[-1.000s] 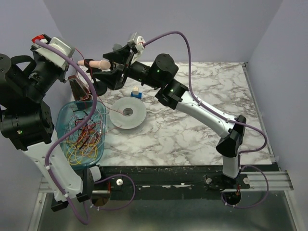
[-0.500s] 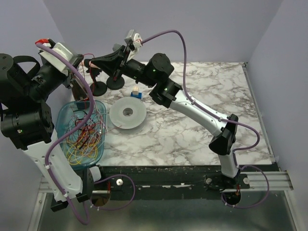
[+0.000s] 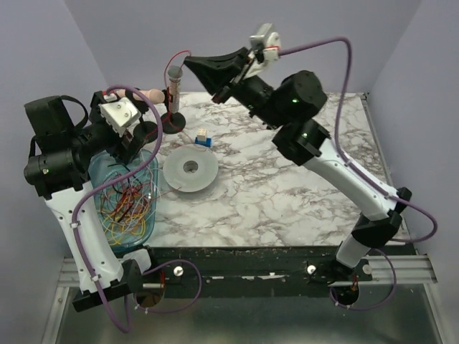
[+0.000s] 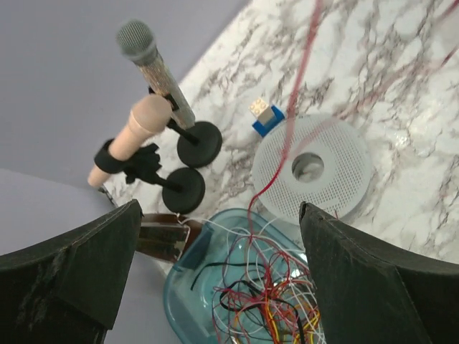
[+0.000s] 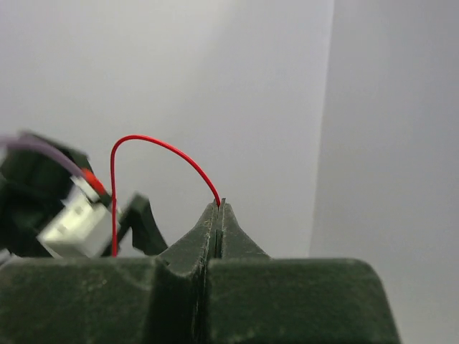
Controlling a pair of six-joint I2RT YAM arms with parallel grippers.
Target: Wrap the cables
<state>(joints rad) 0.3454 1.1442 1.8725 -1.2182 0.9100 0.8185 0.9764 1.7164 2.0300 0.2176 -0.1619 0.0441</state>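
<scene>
I am pinching a thin dark red cable (image 5: 147,139) between my right fingers (image 5: 219,215), which are pressed tight together at their tips. They are hanging high over the far left of the white marble desk (image 3: 287,186). From the pinch the cable is arcing up and over toward 9 o'clock, then dropping. In the left wrist view it is running down past the pale grey round perforated spool (image 3: 190,168) into the translucent teal plastic tub (image 3: 92,179).

The rest of the cables (image 3: 125,204) are lying in that tub as a loose tangle of red, yellow, orange, white and black strands. The tub is sitting just at 9 o'clock of the spool.

My left fingers (image 3: 145,130) are spread wide and holding nothing, hovering above the far end of the tub.

A small blue and white block (image 3: 204,137) is sitting at 12 o'clock of the spool, near it but apart. At 11 o'clock of the spool two microphones are leaning on round black stands, one with a grey mesh head (image 4: 136,39) and one peach-coloured (image 4: 133,132).
</scene>
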